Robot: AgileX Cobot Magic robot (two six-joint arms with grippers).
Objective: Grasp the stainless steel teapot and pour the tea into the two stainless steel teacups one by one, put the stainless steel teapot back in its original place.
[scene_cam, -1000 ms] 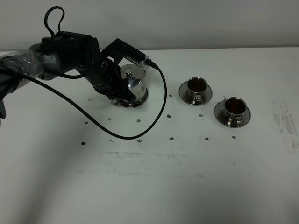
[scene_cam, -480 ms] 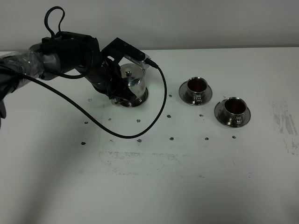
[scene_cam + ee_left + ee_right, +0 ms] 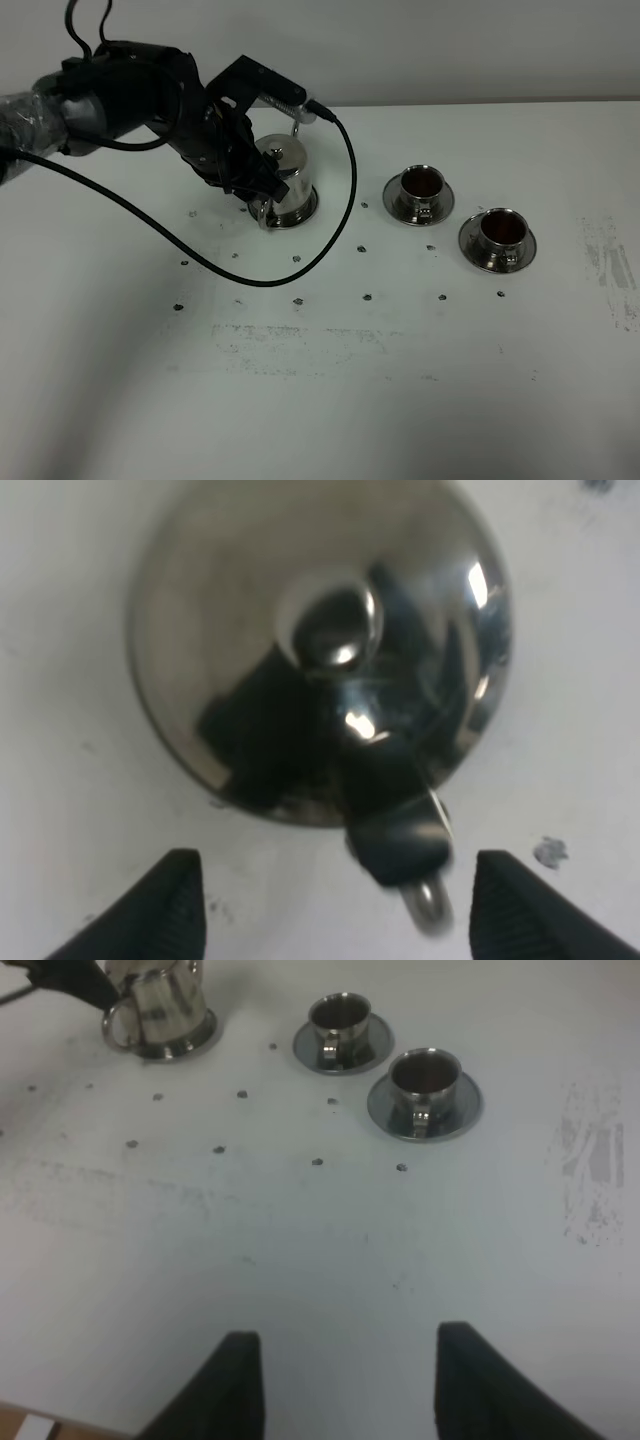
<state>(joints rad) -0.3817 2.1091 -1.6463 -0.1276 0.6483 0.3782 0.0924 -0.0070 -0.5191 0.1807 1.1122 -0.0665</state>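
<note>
The stainless steel teapot (image 3: 287, 180) stands upright on its round steel coaster (image 3: 306, 211), with its loop handle toward the front left. My left gripper (image 3: 250, 190) hovers just above and beside the handle, open and empty. In the left wrist view the teapot's lid (image 3: 320, 650) is below the left gripper (image 3: 340, 880), and the handle lies between the spread fingers (image 3: 180, 905). The two steel teacups (image 3: 421, 186) (image 3: 503, 232) sit on saucers to the right and hold dark liquid. My right gripper (image 3: 345, 1365) is open and empty over the table's front, far from the cups (image 3: 338, 1016) (image 3: 425, 1074).
A black cable (image 3: 330, 235) loops from the left arm across the table in front of the teapot. Small dark marks (image 3: 366, 297) dot the white table (image 3: 400, 400). The right wrist view also shows the teapot (image 3: 155, 1005) at the far left.
My left arm has risen, uncovering the teapot's handle. The teapot stays on its coaster. The cups have not moved.
</note>
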